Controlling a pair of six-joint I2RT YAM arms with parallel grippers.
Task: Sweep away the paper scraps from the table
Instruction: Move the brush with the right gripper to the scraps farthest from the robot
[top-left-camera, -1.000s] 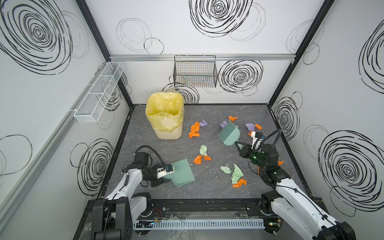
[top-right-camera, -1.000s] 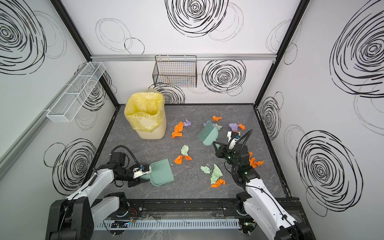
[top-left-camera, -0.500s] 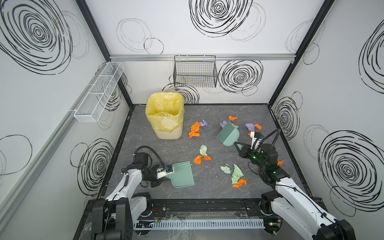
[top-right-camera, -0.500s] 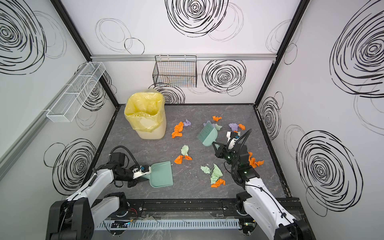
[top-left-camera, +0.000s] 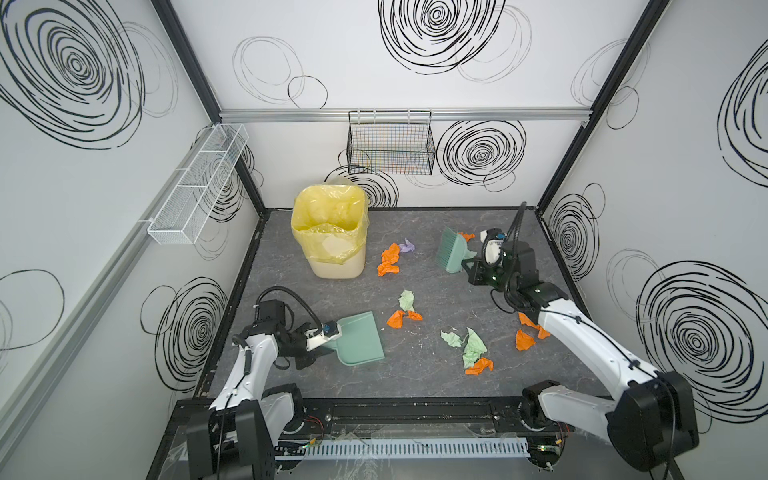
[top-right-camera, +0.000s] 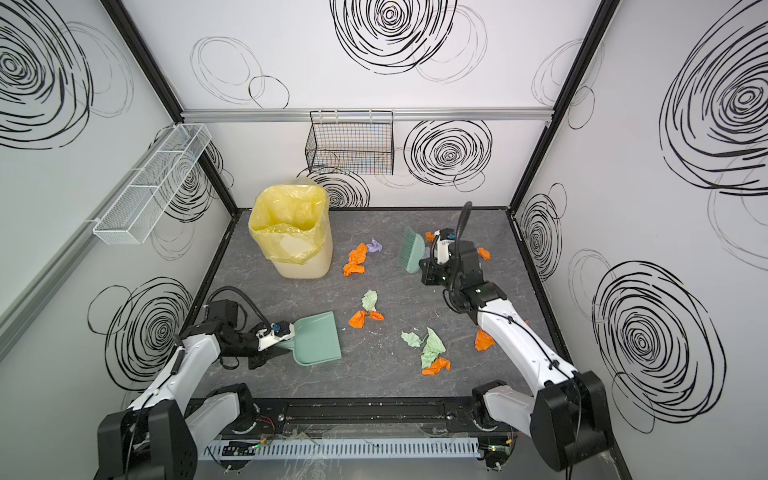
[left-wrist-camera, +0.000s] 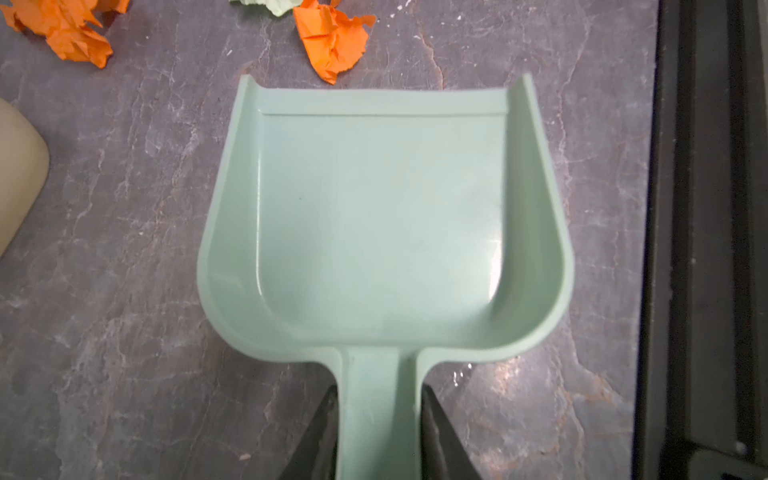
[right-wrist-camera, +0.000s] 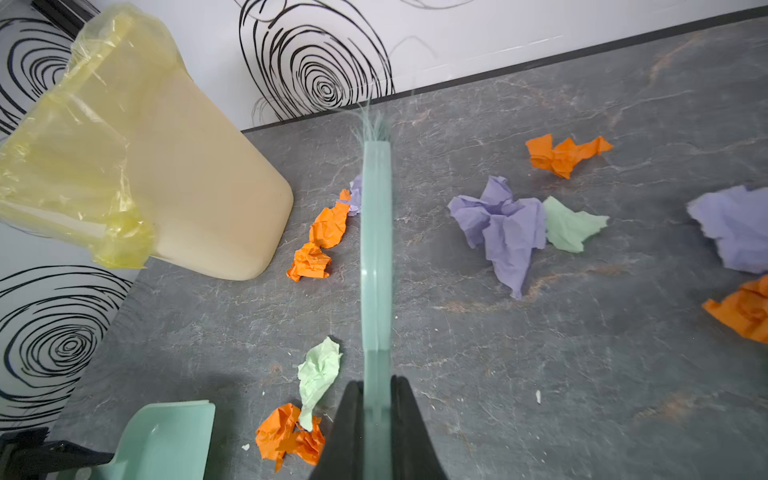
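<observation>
Robot lab test cell: white panel walls with black scribbled swirls (top-left-camera: 436, 83) enclosing dark grey marble-veined table (top-left-camera: 415, 374); two white-and-black robot arms (top-left-camera: 582, 336) sitting on black front rail (top-left-camera: 395, 415).

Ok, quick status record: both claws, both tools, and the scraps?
left claw: shut on dustpan handle
right claw: shut on brush handle
dustpan: empty, mouth facing nearest paper scraps
paper scraps: scattered on table, none in dustpan
bin: upright, yellow liner, far left
</observation>
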